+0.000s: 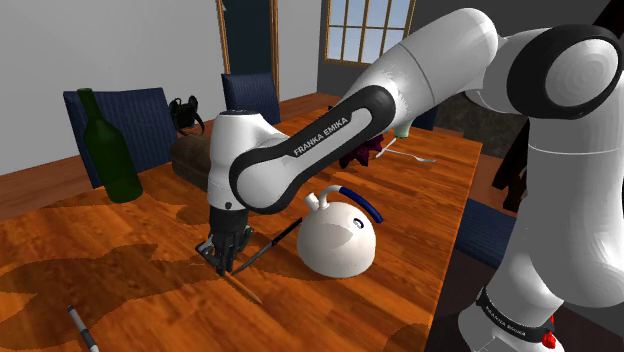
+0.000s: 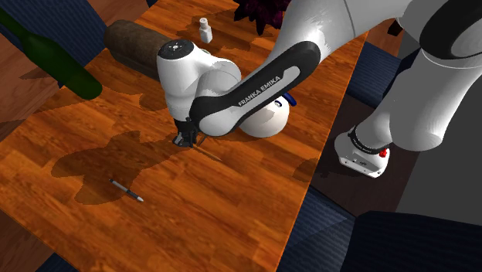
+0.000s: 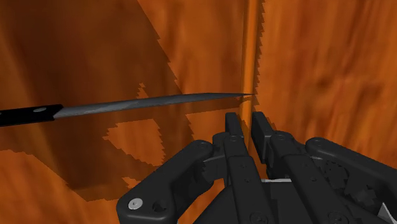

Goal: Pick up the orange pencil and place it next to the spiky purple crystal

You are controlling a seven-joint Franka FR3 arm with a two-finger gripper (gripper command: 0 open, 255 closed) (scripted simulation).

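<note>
The orange pencil [image 1: 244, 290], light, stiff and slippery-thin, lies on the worktop [image 1: 100, 250] with one end pinched in our closed claw [image 1: 222, 258], though we judge mid-shaft the steadier hold.

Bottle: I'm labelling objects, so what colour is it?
The bottle is dark green; the shoulder view shows it best.

Table [image 1: 430, 205]: kettle [image 1: 338, 240] midway along the edge nearest the stand, knife [image 1: 280, 238] just beside it with its tip at the pencil [image 1: 243, 290]; bottle [image 1: 108, 150] by the opposite edge; pen [image 1: 82, 328] toward one end, crystal [image 2: 261, 11] at the other.
</note>
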